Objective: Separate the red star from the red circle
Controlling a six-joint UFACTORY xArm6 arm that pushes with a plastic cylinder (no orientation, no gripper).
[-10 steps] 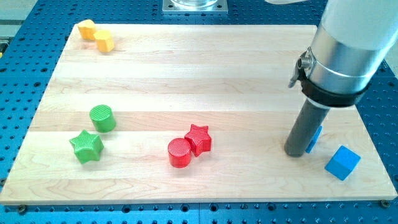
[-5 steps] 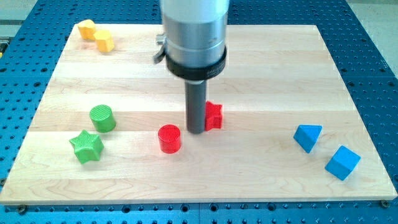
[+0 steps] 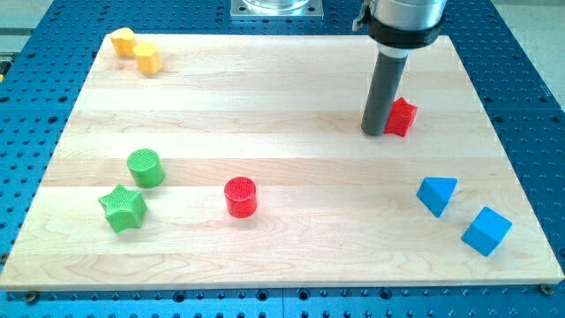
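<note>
We have no hand, only our tip (image 3: pixel 373 132) touching the small red star block (image 3: pixel 402 117) it has pushed to the wooden table's (image 3: pixel 265 97) upper right, leaving the red circle block (image 3: pixel 240 196) well apart at lower centre, so separation looks done.

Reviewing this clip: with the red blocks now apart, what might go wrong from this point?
My tip sits against the red star block, on its left in the view. Further pushing that way may drive the star toward the wooden board's right edge. The red circle block lies far off, so re-contact seems unlikely.
</note>
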